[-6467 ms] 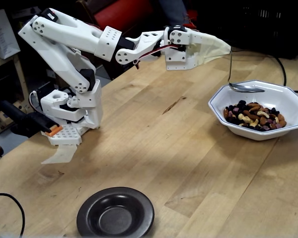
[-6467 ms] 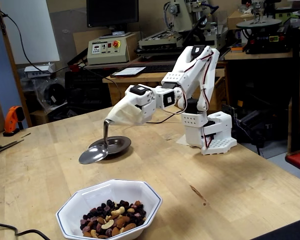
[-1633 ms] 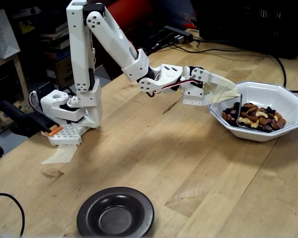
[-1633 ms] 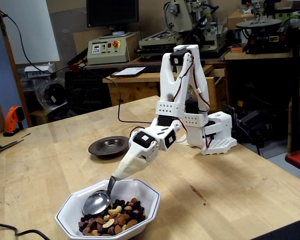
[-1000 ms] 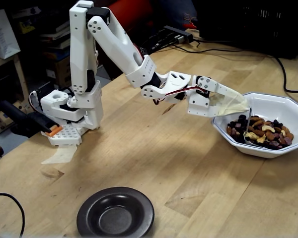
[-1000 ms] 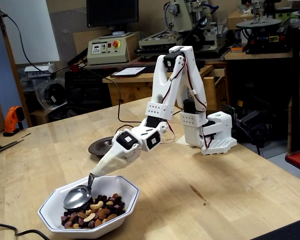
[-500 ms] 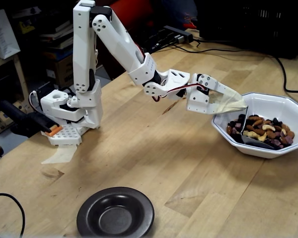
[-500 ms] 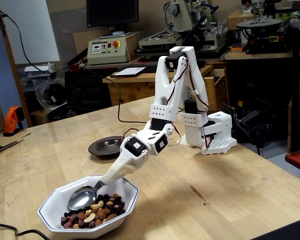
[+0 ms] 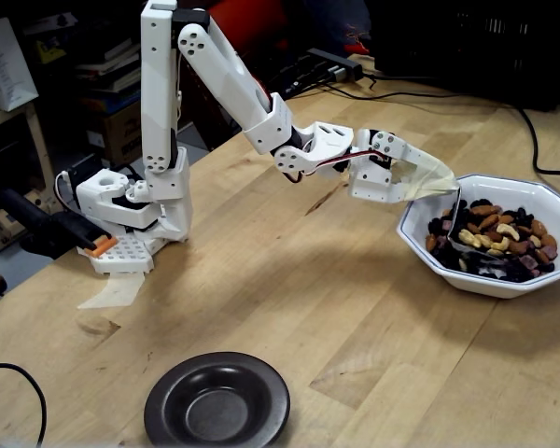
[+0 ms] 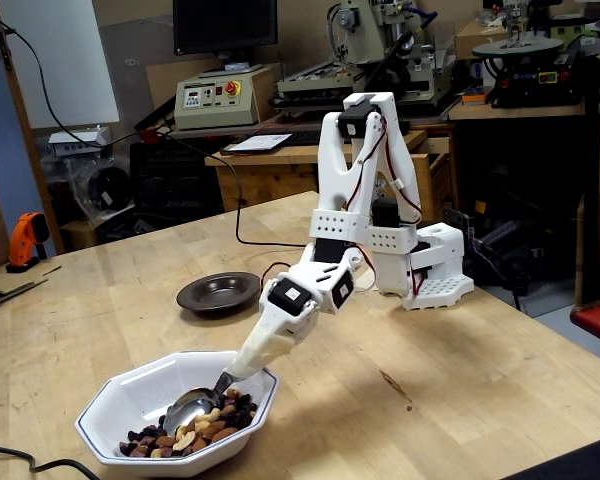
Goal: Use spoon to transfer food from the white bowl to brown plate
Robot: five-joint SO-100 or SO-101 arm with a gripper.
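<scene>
Even indoor light is falling from above; soft shadows are lying under the white bowl point(image 9: 490, 280) and arm. Both fixed views are looking slightly soft, backgrounds dimmer.

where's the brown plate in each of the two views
In a fixed view: the brown plate sits at the bottom edge, left of centre, empty.
In a fixed view: it sits left of centre, mid-height, beyond the white bowl.
Shared landmark: the white bowl, where the spoon is dipped into the food.
</scene>
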